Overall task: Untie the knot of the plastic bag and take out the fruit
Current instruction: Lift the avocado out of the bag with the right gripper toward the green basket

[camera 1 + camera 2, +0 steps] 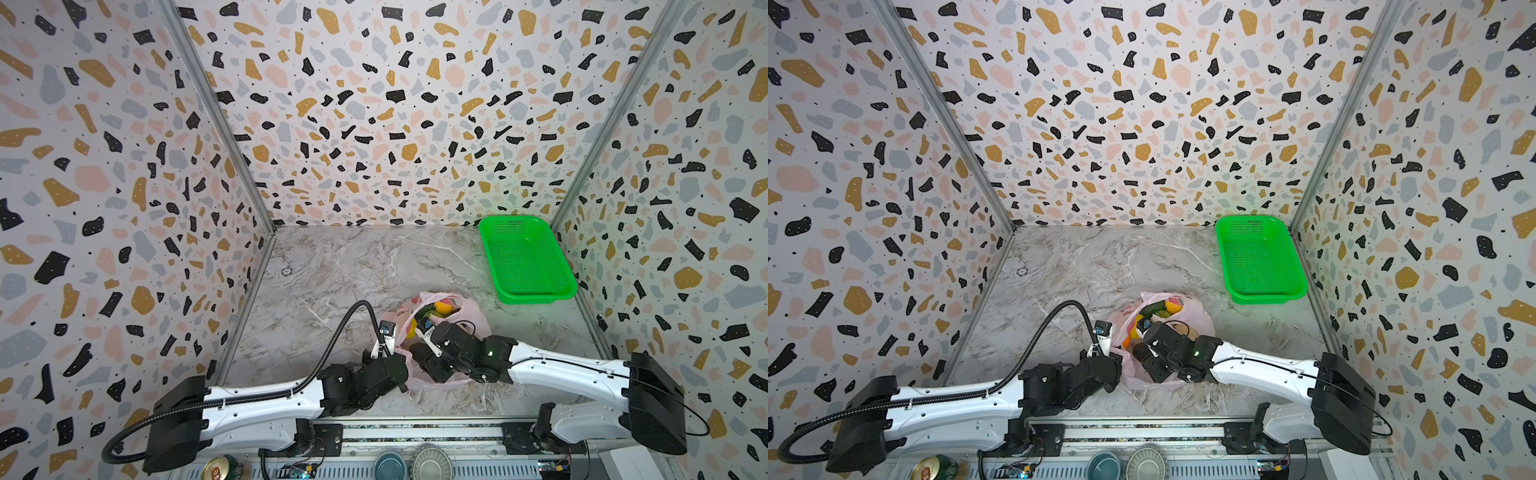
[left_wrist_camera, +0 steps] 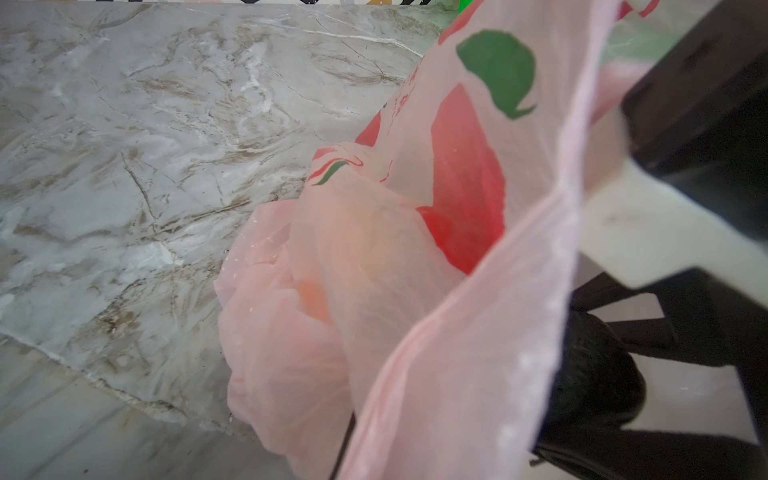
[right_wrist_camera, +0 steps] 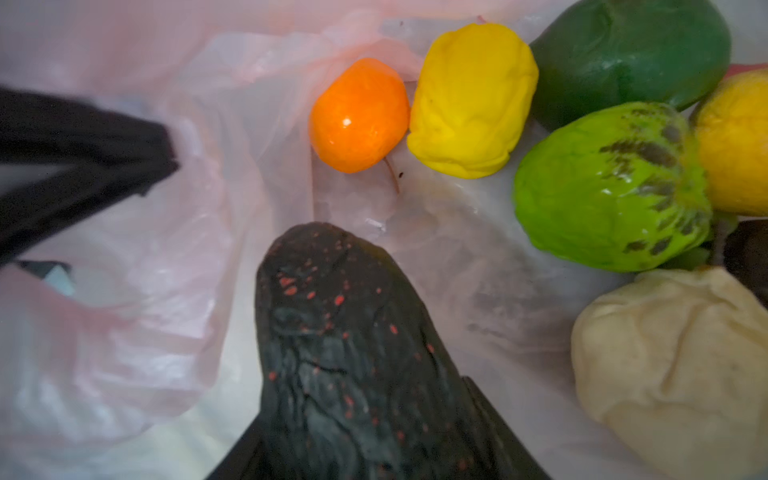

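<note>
The plastic bag, already opened, is held at its rim by the pinched-shut left tool; inside it, the blackish fruit is gripped lengthwise between the right tool's part-spread jaws.

Pink plastic bag lies open on marble, fruit clustered inside, blackish piece nearest
</note>
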Robot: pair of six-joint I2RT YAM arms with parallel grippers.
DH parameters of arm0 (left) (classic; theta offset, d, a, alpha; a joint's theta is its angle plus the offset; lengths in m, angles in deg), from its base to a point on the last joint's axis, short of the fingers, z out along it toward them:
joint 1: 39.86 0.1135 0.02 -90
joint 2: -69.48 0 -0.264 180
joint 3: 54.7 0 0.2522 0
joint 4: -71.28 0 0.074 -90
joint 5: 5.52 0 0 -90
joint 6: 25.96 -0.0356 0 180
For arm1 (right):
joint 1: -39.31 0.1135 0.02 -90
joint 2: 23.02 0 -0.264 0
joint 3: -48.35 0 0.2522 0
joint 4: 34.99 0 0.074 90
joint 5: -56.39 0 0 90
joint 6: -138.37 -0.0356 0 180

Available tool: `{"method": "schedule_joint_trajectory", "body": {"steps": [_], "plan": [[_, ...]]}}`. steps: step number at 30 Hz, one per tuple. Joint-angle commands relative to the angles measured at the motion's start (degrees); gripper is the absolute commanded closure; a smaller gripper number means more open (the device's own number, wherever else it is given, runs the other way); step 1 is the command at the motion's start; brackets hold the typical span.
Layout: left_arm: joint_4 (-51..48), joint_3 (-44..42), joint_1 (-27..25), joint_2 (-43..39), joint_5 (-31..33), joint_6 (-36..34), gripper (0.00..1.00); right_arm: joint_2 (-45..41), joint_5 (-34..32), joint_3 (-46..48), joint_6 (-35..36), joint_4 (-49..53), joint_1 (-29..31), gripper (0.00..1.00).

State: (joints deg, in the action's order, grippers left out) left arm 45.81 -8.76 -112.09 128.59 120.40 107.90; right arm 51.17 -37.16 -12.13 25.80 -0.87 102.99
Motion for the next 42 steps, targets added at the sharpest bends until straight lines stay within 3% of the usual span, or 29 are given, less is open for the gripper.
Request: {"method": "schedule_joint_trajectory", "body": {"steps": [1, 7, 11, 18, 24, 33, 42], "plan": [[0.07, 1.16, 0.42, -1.44, 0.84, -1.47, 1.00, -2.63, -2.21, -3.25, -4.11, 4.90, 1.78, 0.64], [-0.60, 2.96, 0.51, -0.15, -0.07, -1.93, 1.00, -6.10, -4.95, -8.63, -6.86, 11.25, 1.82, 0.64], [-0.65, 4.04, 0.51, 1.11, 0.40, -1.02, 1.00, -8.83, -3.21, -11.27, -7.32, 14.26, -0.12, 0.64], [-0.25, 4.86, 0.51, 3.64, 0.04, 0.13, 1.00, -14.24, 2.17, -16.85, -6.11, 17.78, -7.34, 0.64], [1.30, 4.49, 0.51, 4.34, -0.27, -1.58, 1.00, -12.87, 1.91, -25.46, -4.44, 22.97, -13.95, 0.64], [0.63, 4.01, 0.53, 3.28, 0.46, -1.92, 1.00, -7.81, 5.83, -27.73, -0.24, 18.46, -36.01, 0.64], [0.92, 5.19, 0.59, 5.75, -0.23, 0.00, 1.00, 5.88, 4.45, -25.98, 4.26, 6.53, -55.21, 0.64]]}}
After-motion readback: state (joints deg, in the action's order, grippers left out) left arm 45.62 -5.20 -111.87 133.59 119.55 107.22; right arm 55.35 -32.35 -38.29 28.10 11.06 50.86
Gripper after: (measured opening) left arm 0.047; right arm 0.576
